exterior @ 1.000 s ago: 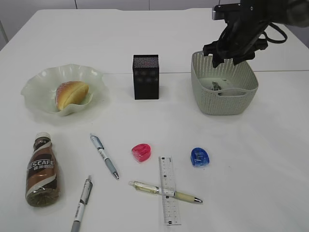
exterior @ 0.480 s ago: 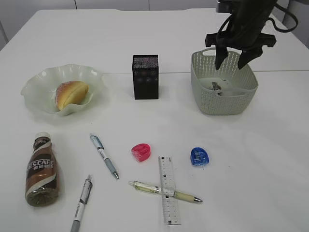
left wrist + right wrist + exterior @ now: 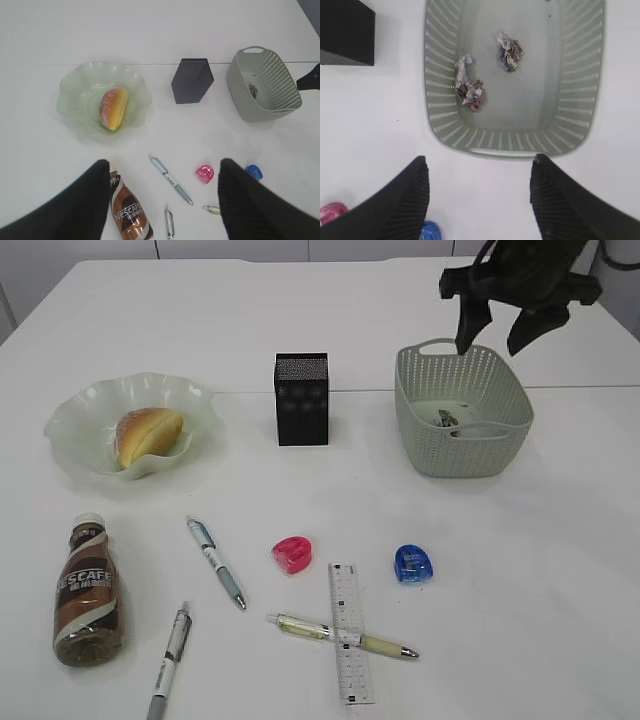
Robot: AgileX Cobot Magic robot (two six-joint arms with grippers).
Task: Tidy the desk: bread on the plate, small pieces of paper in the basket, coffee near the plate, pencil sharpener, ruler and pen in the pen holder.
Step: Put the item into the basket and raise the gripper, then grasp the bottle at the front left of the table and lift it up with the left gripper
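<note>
Right gripper point(image 3: 500, 343) hanging wide, empty, above basket point(image 3: 465, 455) holding 2 paper scraps point(image 3: 469, 85); left gripper point(image 3: 162, 200) wide, empty; paper step looking done; next calling for coffee point(image 3: 88, 592) or pens.

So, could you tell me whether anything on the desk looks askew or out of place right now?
Yes: the coffee lies on its side, well below the plate, and the ruler lies crossed over a pen. Nothing looks spilled or damaged.
</note>
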